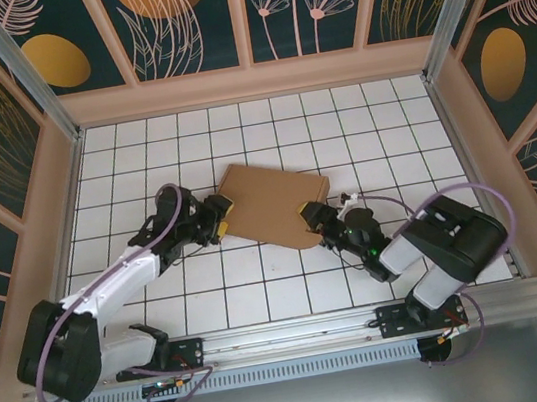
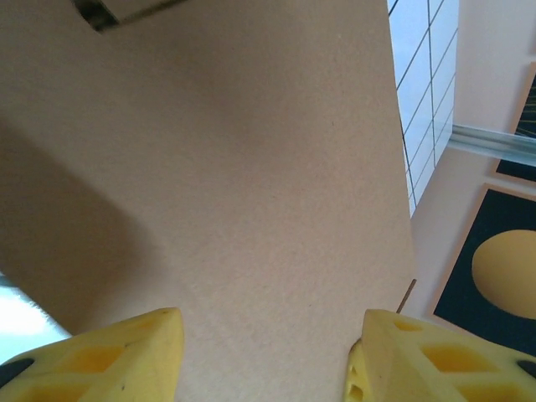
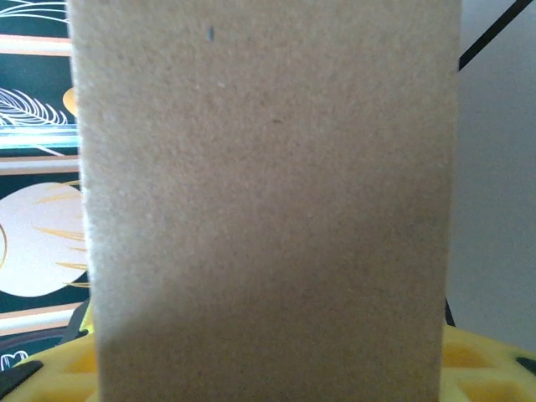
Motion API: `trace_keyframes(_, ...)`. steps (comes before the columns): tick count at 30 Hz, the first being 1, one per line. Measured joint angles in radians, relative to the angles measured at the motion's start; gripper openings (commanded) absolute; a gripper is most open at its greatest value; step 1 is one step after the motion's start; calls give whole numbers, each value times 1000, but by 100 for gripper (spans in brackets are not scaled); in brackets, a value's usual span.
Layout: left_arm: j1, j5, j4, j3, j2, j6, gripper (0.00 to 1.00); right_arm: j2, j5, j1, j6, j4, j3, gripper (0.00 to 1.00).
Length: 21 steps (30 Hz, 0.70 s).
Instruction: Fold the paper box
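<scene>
The paper box (image 1: pixel 274 200) is a flat brown cardboard shape lying skewed in the middle of the white gridded table. My left gripper (image 1: pixel 223 218) is at its left edge. In the left wrist view the yellow fingers (image 2: pixel 117 360) stand well apart, open, with the cardboard face (image 2: pixel 251 167) spread in front of them. My right gripper (image 1: pixel 308 217) is at the box's near right corner. In the right wrist view a cardboard panel (image 3: pixel 268 167) fills the whole gap between the yellow fingers (image 3: pixel 490 364), which flank it on both sides.
The gridded table (image 1: pixel 238 135) is walled in by wooden-framed patterned panels (image 1: pixel 65 191) on three sides. An aluminium rail (image 1: pixel 298 333) with both arm bases runs along the near edge. Free tiles lie behind and in front of the box.
</scene>
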Motion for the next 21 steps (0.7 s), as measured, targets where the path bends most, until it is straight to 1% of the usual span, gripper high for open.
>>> trace_keyframes(3,-6,-9,0,42,71,7,57,81,-9,2,20,81,15,45)
trace_keyframes(5,-6,-14,-11,74,107,21,56,103,-21,2,18,89,33,47)
trace_keyframes(9,-6,-25,-55,163,158,75,54,106,-53,-2,-6,60,56,51)
trace_keyframes(12,-1,-39,-98,233,169,140,53,76,-79,-20,-45,26,57,51)
trace_keyframes(15,29,-53,-136,284,169,241,54,23,-111,-34,-112,-31,58,50)
trace_keyframes(19,126,-55,-156,290,172,436,57,-53,-172,-51,-219,-95,58,50)
trace_keyframes(21,169,-42,-144,267,169,509,58,-90,-212,-75,-244,-129,58,47)
